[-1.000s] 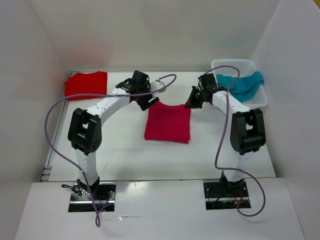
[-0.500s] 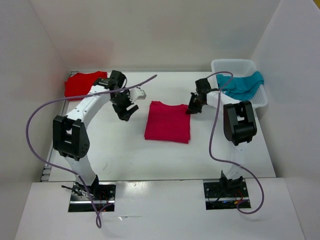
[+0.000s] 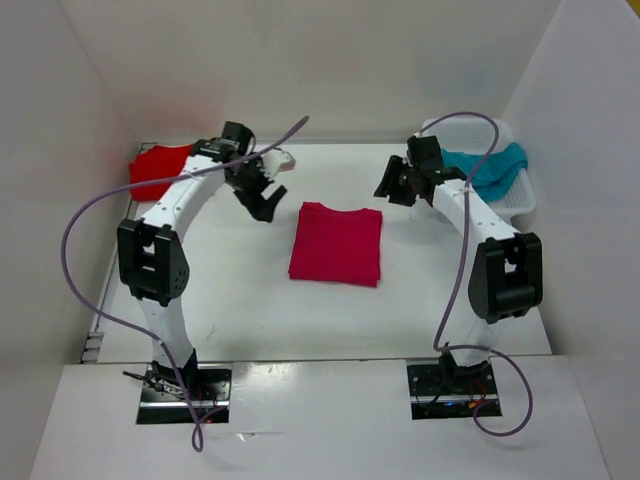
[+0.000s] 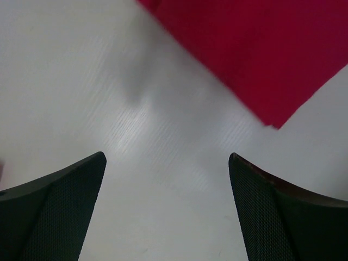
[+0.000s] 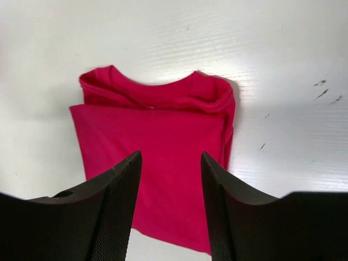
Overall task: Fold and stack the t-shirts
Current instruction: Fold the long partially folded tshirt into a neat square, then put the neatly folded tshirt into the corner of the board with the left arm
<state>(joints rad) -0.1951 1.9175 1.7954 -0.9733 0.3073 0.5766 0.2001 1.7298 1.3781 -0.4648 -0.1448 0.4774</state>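
Observation:
A crimson-pink t-shirt (image 3: 336, 244) lies folded in a flat rectangle in the middle of the table, collar toward the back. My right wrist view looks down on the crimson-pink t-shirt (image 5: 157, 128). A bright red t-shirt (image 3: 158, 166) lies at the back left, partly behind my left arm. A teal t-shirt (image 3: 490, 168) hangs in the basket. My left gripper (image 3: 264, 205) hovers left of the folded shirt, open and holding nothing; its wrist view catches that shirt's corner (image 4: 261, 49) beyond the left gripper (image 4: 167, 163). My right gripper (image 3: 386, 190) is raised off the shirt's back right corner, the right gripper (image 5: 171, 157) open and empty.
A white lattice basket (image 3: 522, 205) stands at the back right. White walls enclose the table at the back and both sides. Purple cables loop over both arms. Small dark marks (image 5: 326, 89) dot the table right of the folded shirt.
Both grippers left the folded shirt's back corners. The left swung out to the left and opened wider. The right opened, let go of the collar corner and rose toward the basket.

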